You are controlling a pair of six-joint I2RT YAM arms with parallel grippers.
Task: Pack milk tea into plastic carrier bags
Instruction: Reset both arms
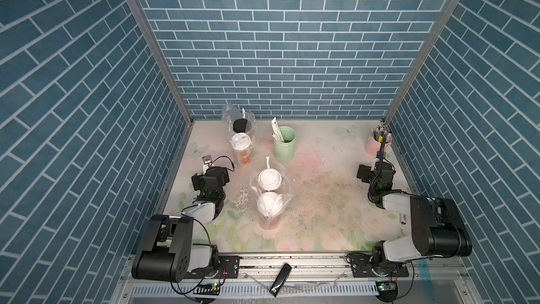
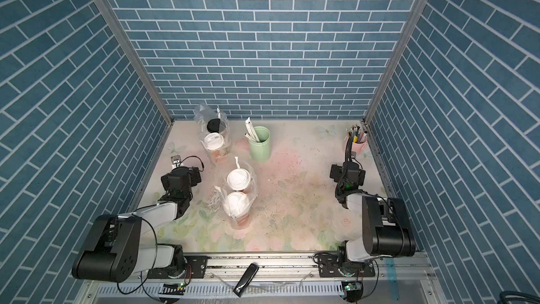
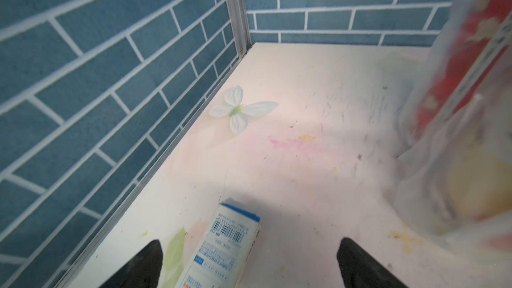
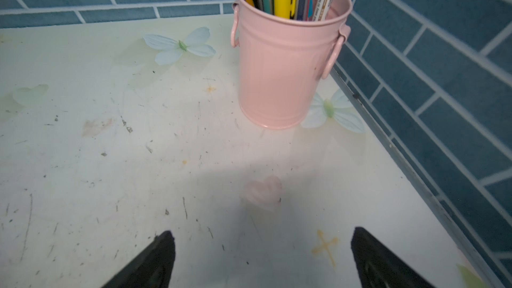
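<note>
front rail (image 1: pixel 306 261): a black bar-shaped item (image 1: pixel 280 280) lies across it. It shows in both top views, in neither wrist view.
left hand (image 3: pixel 249 242): jaws wide, gripping nothing, low at the left edge of the table (image 1: pixel 321 171). The fingertips show most clearly in the left wrist view.
barcode box (image 3: pixel 230 245): flat on the table between the spread fingers. In a top view only a bit of it shows, left of the wrist.
right hand (image 4: pixel 263 231): jaws wide, empty, low at the right edge of the table.
heart shape (image 4: pixel 263 192): pale pink, just ahead of the right hand. Object or print, cannot tell. Hidden under the arm in both top views.
near bag (image 1: pixel 285 188): clear film, mid-table, left of centre. It holds the near white-lid cup (image 1: pixel 268 204) and the second white-lid cup (image 1: pixel 269 179), both upright, with a wrapped straw (image 1: pixel 267 163) sticking up.
far bag (image 1: pixel 226 112): back left. It holds the third white-lid cup (image 1: pixel 241 141) and behind it the black-lid cup (image 1: pixel 240 125). The left wrist view gives only blurred film over a red printed cup side (image 3: pixel 471 65).
mint cylinder (image 1: pixel 285 143): straws inside, just right of the far bag, apart from it.
pink pen cup (image 4: pixel 279 73): back right corner. The handles and pens are clear in the right wrist view, small in a top view (image 1: pixel 377 144).
</note>
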